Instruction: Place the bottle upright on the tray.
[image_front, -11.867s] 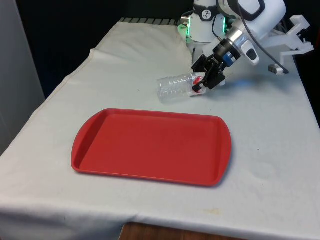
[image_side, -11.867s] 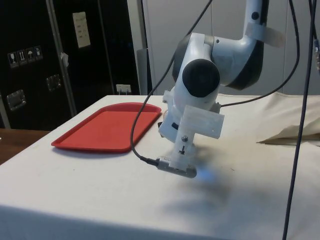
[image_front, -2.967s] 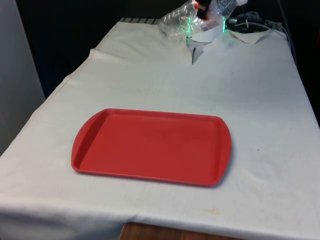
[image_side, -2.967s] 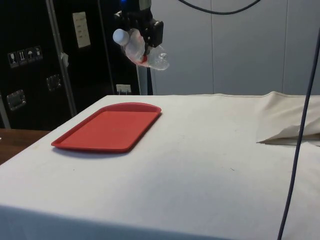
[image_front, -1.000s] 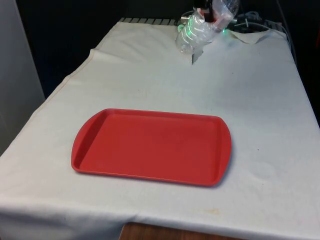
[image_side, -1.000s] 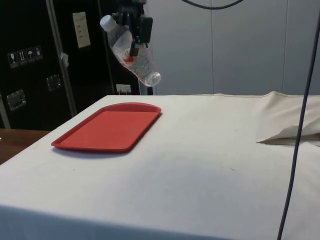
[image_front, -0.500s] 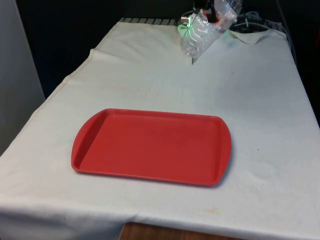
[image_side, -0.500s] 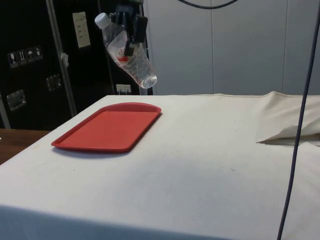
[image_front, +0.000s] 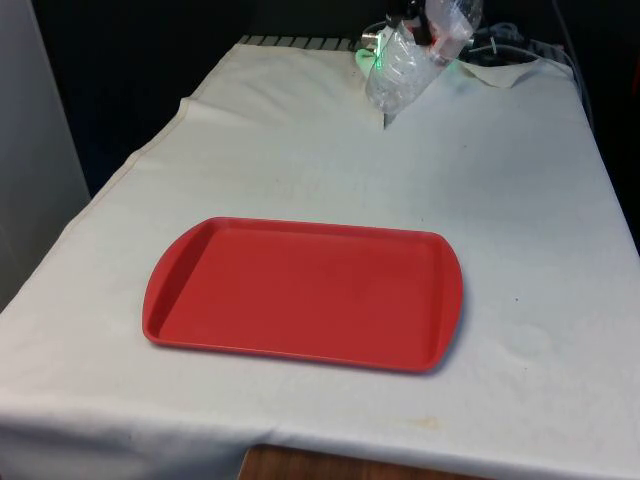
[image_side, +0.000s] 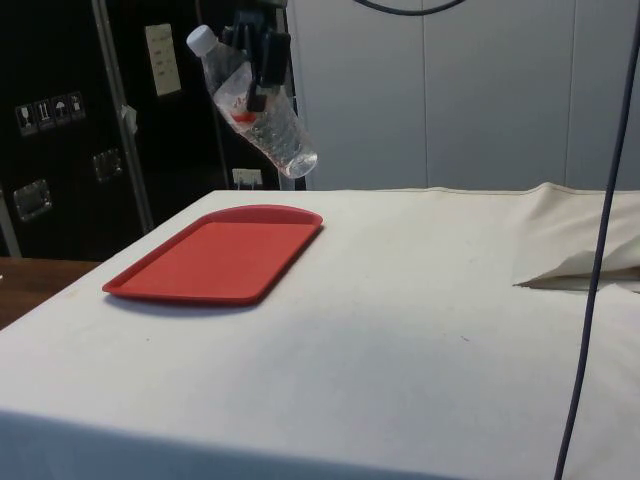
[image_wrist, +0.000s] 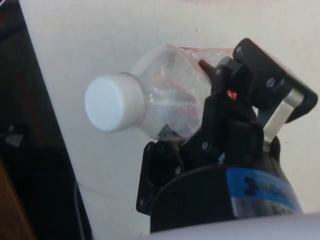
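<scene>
**Bottle tilted in the air, tray waiting below**

The bottle is being carried high above the desk, clamped around its middle by the hand. In the side view its long axis is being held on a slant, white cap toward 11 o'clock, base toward 5 o'clock. The red tray is lying well apart, toward 7 o'clock from the bottle in the front view.

— You see the bottle? Clear ribbed plastic, glossy, with a matt white cap.

— And the tray?

— Smooth red plastic, slight sheen; beneath it, your worktop wears matt white cloth, faintly creased.
</scene>
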